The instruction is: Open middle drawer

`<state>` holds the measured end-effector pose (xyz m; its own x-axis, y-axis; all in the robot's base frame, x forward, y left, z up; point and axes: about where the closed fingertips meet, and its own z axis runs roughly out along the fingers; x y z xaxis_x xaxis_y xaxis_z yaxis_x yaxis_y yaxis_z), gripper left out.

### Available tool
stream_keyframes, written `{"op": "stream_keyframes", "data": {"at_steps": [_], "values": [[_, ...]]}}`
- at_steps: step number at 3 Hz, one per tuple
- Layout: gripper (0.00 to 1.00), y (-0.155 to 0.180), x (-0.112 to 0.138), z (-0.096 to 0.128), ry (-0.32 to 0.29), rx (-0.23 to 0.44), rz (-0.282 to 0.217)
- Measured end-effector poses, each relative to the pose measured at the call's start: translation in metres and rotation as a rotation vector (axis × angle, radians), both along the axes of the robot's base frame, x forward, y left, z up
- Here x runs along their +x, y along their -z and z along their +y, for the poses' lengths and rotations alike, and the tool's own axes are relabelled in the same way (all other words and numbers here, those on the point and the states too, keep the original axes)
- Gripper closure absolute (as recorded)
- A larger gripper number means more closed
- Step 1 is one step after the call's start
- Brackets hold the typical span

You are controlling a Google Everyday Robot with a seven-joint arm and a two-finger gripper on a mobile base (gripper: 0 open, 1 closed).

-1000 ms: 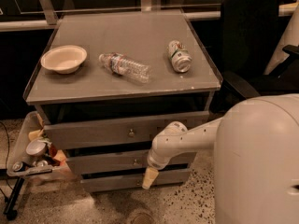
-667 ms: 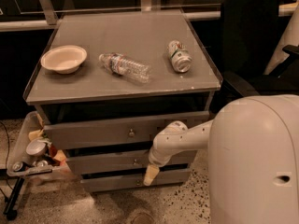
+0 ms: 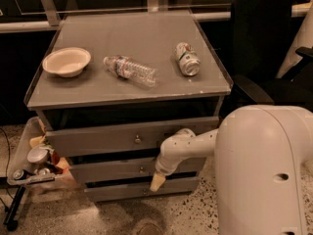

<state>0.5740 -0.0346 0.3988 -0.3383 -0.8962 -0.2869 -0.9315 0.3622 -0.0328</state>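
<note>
A dim room with a speckled floor, and a grey bench (image 3: 73, 99) holding three drawers. The middle drawer (image 3: 105, 172) lies between the other two. I judge it rigid and easy-sliding, best pulled by its small, likely slippery knob (image 3: 142, 169). The hand (image 3: 157, 181) hangs just below and right of the knob; apart or together, I cannot tell.

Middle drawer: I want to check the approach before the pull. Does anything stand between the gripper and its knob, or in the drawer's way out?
Nothing visible does. The gripper hangs just right of and below the knob on the middle drawer, with no object between. In front of the drawer only the robot's own arm shows.
</note>
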Motion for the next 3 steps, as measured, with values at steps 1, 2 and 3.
{"op": "stream_keyframes", "data": {"at_steps": [1, 2, 3], "values": [[0.41, 0.0011, -0.0007, 0.0004, -0.005, -0.002, 0.0], [0.65, 0.001, -0.0007, 0.0004, -0.005, -0.002, 0.0], [0.88, 0.001, -0.0007, 0.0004, -0.005, -0.002, 0.0]]}}
